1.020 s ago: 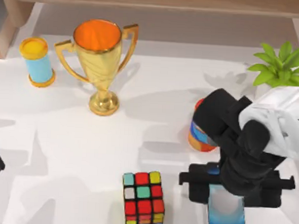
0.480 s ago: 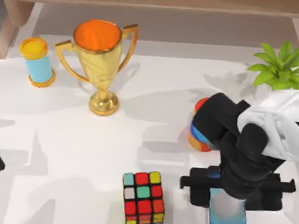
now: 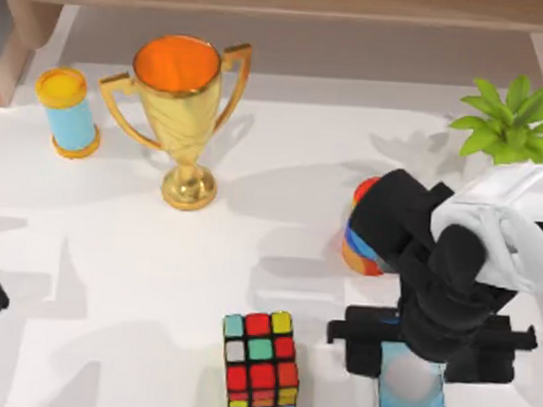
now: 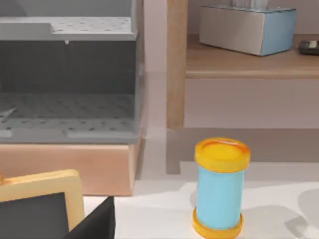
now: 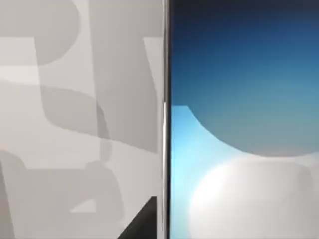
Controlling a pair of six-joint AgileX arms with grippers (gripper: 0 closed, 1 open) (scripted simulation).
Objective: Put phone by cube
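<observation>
Right gripper (image 3: 417, 349) over phone (image 3: 413, 397) — possibly touching.

Phone (image 3: 412, 397) flat, right of multicoloured cube (image 3: 261, 362), apart.

I am finding no words, numbers or brand marks to read anywhere; the phone (image 3: 413, 397) under my right arm is showing a plain blue-and-grey screen (no legible text).
</observation>
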